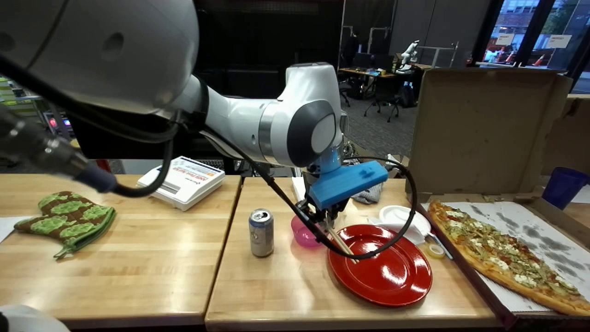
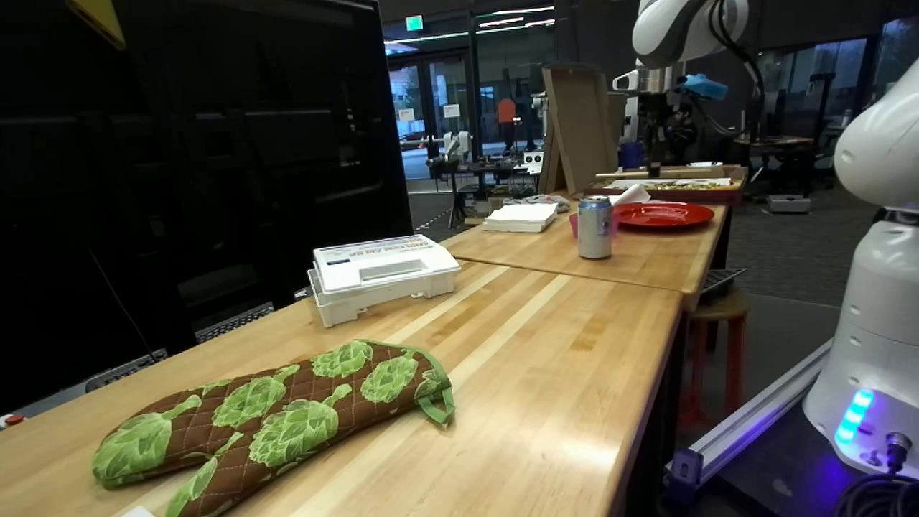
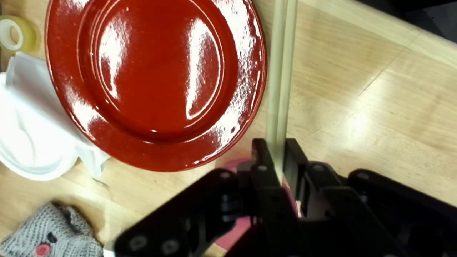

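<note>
In the wrist view my gripper [image 3: 275,144] is shut on a pair of pale wooden chopsticks [image 3: 281,71]. They lie side by side between the fingers and stick out forward, past the right rim of a glossy red plate [image 3: 157,75]. A pink bowl or cup [image 3: 234,232] shows beneath the gripper, largely covered by it. In an exterior view the gripper [image 1: 326,223] hangs over the table by the pink vessel [image 1: 304,233], and the chopsticks [image 1: 343,246] slant down across the plate [image 1: 392,276]; contact with it cannot be judged. A silver-blue can [image 1: 261,235] stands upright nearby.
An open pizza box [image 1: 488,133] with pizza [image 1: 502,249] lies beyond the plate. Near it are a tape roll [image 3: 21,34], white plate and napkins [image 3: 32,142], and a grey knitted item [image 3: 53,232]. A white case [image 2: 384,269] and oven mitt [image 2: 287,416] occupy the adjoining table.
</note>
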